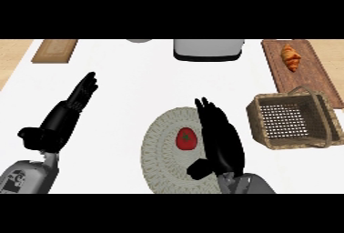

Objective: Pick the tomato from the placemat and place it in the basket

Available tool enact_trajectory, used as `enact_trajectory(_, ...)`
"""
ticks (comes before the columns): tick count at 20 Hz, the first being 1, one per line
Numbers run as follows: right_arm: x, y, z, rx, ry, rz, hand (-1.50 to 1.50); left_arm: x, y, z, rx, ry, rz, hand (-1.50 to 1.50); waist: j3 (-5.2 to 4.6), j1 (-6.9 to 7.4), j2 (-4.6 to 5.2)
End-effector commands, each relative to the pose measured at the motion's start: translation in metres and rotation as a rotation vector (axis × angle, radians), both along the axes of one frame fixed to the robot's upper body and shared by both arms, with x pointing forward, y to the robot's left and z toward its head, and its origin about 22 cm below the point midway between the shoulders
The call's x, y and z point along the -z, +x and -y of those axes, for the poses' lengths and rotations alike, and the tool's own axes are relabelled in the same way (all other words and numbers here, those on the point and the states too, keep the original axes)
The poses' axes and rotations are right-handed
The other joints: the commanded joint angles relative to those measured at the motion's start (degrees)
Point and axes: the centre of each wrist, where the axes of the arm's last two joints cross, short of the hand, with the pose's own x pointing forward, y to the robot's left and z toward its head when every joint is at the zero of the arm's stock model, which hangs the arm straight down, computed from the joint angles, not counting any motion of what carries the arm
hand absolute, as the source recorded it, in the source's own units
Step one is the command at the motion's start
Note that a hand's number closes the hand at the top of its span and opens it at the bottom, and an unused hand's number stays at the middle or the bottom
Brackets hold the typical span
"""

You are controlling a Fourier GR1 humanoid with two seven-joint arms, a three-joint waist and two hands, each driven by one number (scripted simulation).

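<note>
Low in the centre, right hand (222, 141) hangs beside the tomato (187, 138) on the placemat (161, 150), fingers straight — it wants curling round squarely before any lift toward the basket (265, 120).

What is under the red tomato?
The tomato lies on a round woven placemat. The open right hand beside it covers the placemat's right part, so nothing can be seen there.
</note>
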Motion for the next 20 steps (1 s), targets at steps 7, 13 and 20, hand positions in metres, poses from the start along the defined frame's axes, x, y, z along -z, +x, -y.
enact_trajectory(7, 0.019, 0.015, -0.005, -0.050, 0.072, 0.049, -1.50, 0.005, -0.017, -0.015, 0.003, -0.013, -0.002, 0.00, -0.01, 0.16, 0.00)
enact_trajectory(13, 0.026, -0.003, -0.026, -0.052, 0.039, 0.017, -1.50, -0.001, 0.005, -0.001, 0.005, -0.002, 0.002, 0.00, -0.01, 0.01, 0.00)
enact_trajectory(20, 0.032, 0.015, -0.027, -0.035, -0.046, -0.018, -1.50, 0.001, 0.008, 0.009, 0.006, 0.021, -0.007, 0.00, -0.01, 0.07, 0.04)
